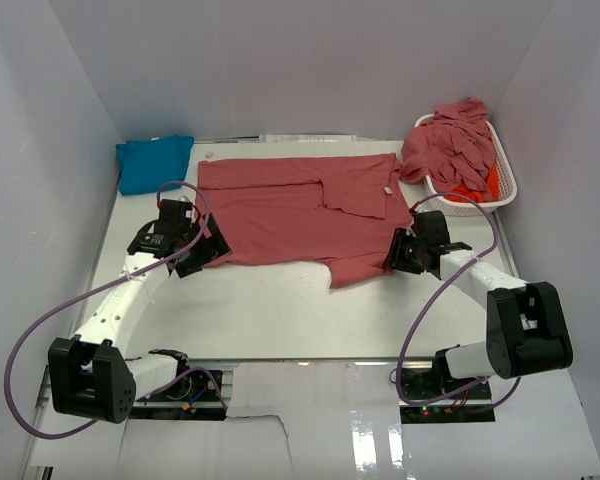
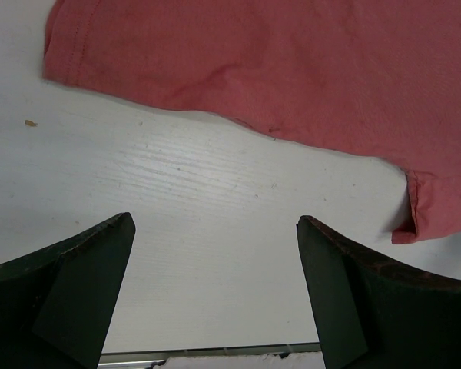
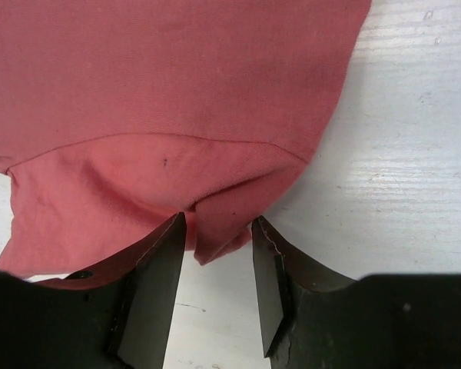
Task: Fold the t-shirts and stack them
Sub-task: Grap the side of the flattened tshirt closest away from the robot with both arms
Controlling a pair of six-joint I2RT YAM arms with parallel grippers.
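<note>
White bench [image 1: 280, 320] carries the rose-red t-shirt [image 1: 280, 210] spread at centre. Your left tool [image 2: 215, 227] stands wide beside its near-left corner. Your right tool [image 3: 219, 231] narrowly straddles its right edge; grip cannot be confirmed.

Top view: high, behind the arm bases, facing down and forward over the whole table [image 1: 280, 320].
Left wrist view: close and low over the table's left, looking past its own fingers [image 2: 77, 284] to the red shirt's [image 2: 292, 69] near edge.
Right wrist view: closer still, fingers [image 3: 157, 292] either side of that shirt's right edge.
Shared by all three: the shirt.
</note>
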